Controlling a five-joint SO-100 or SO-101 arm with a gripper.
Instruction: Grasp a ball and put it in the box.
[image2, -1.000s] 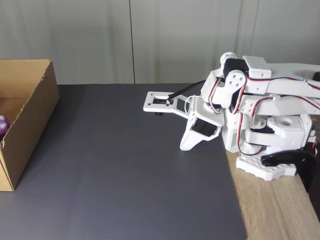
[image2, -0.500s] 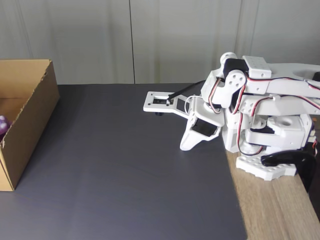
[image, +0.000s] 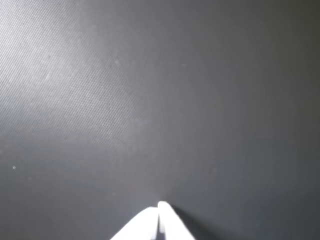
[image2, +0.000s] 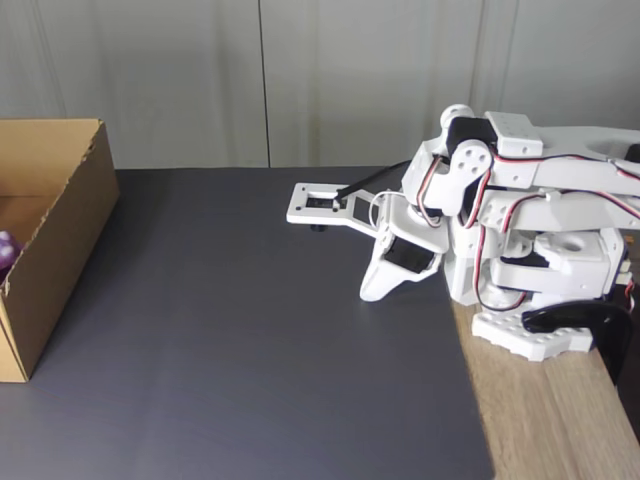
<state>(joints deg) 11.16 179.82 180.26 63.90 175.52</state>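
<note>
From my remote seat, I see the arm (image2: 520, 230) folded low over its base at the 3 o'clock side of the fixed view, with the gripper (image2: 372, 292) tipped down so its white tip sits at or just above the dark mat (image2: 250, 350), near the mat's right-hand border; I cannot tell if it actually touches. In the wrist view the gripper (image: 159, 212) comes in at 6 o'clock, and its two white fingertips (image: 170, 225) are pressed together with only a hairline seam between them, so I read the jaws as closed and empty, with nothing caught in them. Ahead of the tips in that view lies bare, finely textured mat (image: 150, 100) with a soft patch of glare toward 10 o'clock. In the fixed view a flat white bracket of the arm juts toward 9 o'clock above the mat. The box (image2: 60, 240), brown corrugated cardboard with an open top, stands at the 9 o'clock edge, well apart from the gripper. The ball (image2: 6, 250) is inside it: I can make out a small patch of purple and white against the frame edge, low within the box walls. At 4 to 5 o'clock the arm's base rests on a light wooden tabletop (image2: 550, 420) beside the mat.
</note>
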